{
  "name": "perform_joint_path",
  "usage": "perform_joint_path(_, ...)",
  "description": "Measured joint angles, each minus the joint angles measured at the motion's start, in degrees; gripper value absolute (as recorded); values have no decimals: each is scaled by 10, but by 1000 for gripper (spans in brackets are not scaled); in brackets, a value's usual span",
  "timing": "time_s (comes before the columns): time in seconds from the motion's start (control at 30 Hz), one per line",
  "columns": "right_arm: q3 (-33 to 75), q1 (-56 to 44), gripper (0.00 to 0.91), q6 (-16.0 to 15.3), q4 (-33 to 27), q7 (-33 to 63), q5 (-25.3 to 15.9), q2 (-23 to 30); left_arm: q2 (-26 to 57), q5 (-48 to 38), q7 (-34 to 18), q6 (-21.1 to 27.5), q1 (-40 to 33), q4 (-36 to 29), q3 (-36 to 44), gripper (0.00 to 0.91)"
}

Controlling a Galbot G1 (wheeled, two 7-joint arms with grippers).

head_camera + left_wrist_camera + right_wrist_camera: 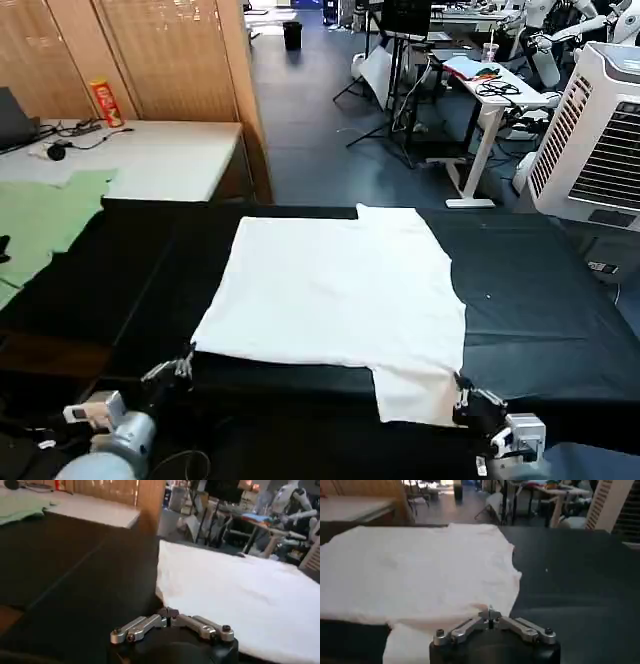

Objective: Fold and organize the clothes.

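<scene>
Green cloth lies at the far left, partly on the white side table and partly over the edge of the black table; a red can stands farther back on that side table.

At the near left corner of the white T-shirt sits the left gripper. In the left wrist view its fingers are closed together, with the tips meeting right at the corner of the shirt. I cannot tell if any fabric is really pinched between them.

The T-shirt is spread flat on the middle of the black table, with the plain side up. One sleeve hangs toward the near edge on the right side.

The right gripper is at this near sleeve. In the right wrist view its fingers are pressed shut, and the tips touch the edge of the white fabric. A white fan unit stands behind, at the far right.
</scene>
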Motion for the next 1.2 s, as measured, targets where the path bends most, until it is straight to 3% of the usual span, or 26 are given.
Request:
perform_joint_path(0.3,-40,137,68,43,-128,-8,2,-35,-16,23,-6,-11,-110,81,23,0)
perform_joint_path(0.7,-104,274,68,53,-277,-13,-12,-18,2,58,2,-24,-225,194,64,0)
perform_joint_path(0.73,-105,278,137,48,-280,-13,-11,-17,3,59,2,-25,-234,204,70,0)
perform_joint_path(0.77,-106,280,341,42,-282,-13,-10,-16,4,60,2,-25,-244,215,74,458)
perform_joint_path(0.8,-106,280,878,33,-283,-15,-6,-17,5,60,2,-25,-253,224,79,878)
perform_joint_path(1.0,-91,247,878,3,-240,-18,14,-36,3,66,-1,-17,-287,265,95,878)
perform_joint_path(1.2,-61,179,878,1,-166,-21,16,-51,6,76,-1,-19,-284,270,89,878)
